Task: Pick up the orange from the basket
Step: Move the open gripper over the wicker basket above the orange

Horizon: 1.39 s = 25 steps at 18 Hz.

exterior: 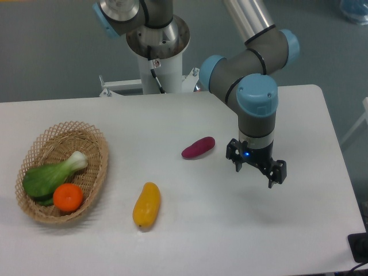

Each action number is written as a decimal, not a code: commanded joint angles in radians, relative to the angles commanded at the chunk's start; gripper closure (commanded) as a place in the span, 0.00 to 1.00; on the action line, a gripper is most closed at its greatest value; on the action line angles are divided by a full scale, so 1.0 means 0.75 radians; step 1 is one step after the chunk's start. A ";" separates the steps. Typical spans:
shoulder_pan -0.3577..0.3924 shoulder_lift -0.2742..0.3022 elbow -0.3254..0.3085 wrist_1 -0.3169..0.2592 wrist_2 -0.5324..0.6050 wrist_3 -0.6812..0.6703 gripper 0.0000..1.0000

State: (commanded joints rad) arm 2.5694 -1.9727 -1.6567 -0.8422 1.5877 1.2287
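The orange (68, 196) lies at the near end of the basket (95, 146) by the table's left edge, touching a leafy green vegetable (49, 175). The gripper (256, 167) hangs empty near the right edge, fingers apart, well away from it. It should cross over and descend straight onto the orange, jaws clearing leaf and rim.

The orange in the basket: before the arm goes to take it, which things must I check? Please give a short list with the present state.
1. Orange lies in the basket: ok.
2. Top of orange is uncovered; the green vegetable lies beside it and touches it: ok.
3. Gripper is empty, jaws apart: ok.
4. Gripper is above the orange: not ok, it hangs far away at the other side of the table.
5. Purple vegetable and yellow fruit lie on the table between gripper and basket; height margin: cannot tell.
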 joint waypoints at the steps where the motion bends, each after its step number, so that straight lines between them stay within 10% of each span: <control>1: 0.000 0.000 0.000 0.000 0.000 0.000 0.00; 9: -0.029 0.006 -0.010 0.002 0.010 -0.053 0.00; 25: -0.349 0.008 -0.023 0.025 -0.051 -0.934 0.00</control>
State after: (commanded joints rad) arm 2.3074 -1.9666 -1.6736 -0.8237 1.5494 0.5280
